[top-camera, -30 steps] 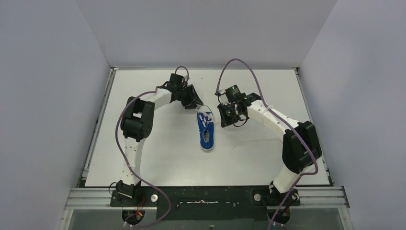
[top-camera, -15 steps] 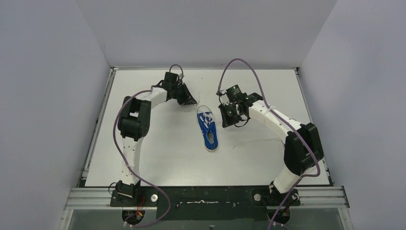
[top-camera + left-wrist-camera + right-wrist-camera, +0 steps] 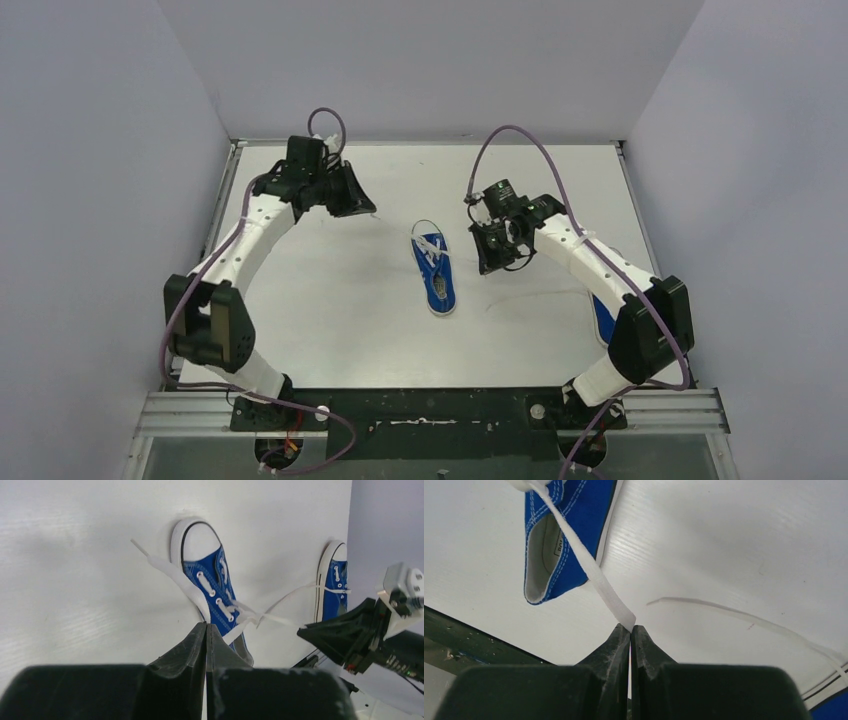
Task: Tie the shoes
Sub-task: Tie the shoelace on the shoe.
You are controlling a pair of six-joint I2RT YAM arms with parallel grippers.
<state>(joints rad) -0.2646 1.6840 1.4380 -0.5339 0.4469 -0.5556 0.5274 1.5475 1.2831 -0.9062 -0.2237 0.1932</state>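
One blue shoe [image 3: 435, 272] lies mid-table, white toe cap far from my left wrist camera [image 3: 200, 540]. Its white laces [image 3: 240, 616] cross loosely over the tongue. My left gripper [image 3: 368, 208] hangs up and left of it, jaws pressed together [image 3: 206, 625], with a lace strand [image 3: 170, 575] running to the tips. My right gripper [image 3: 488, 262] is just right of the shoe, shut [image 3: 630, 626] on the other lace [image 3: 589, 570], which stretches taut to the eyelets. The second shoe [image 3: 601, 320] lies by the right arm, partly hidden.
The second shoe's loose lace [image 3: 734, 615] trails across the white table. Grey walls close in the left, right and back. A black rail [image 3: 430, 405] runs along the near edge behind the arm bases.
The left arm swung out to the left and back, away from the shoe, and its jaws closed. The right gripper drifted slightly right, still holding its lace. The shoe barely shifted.
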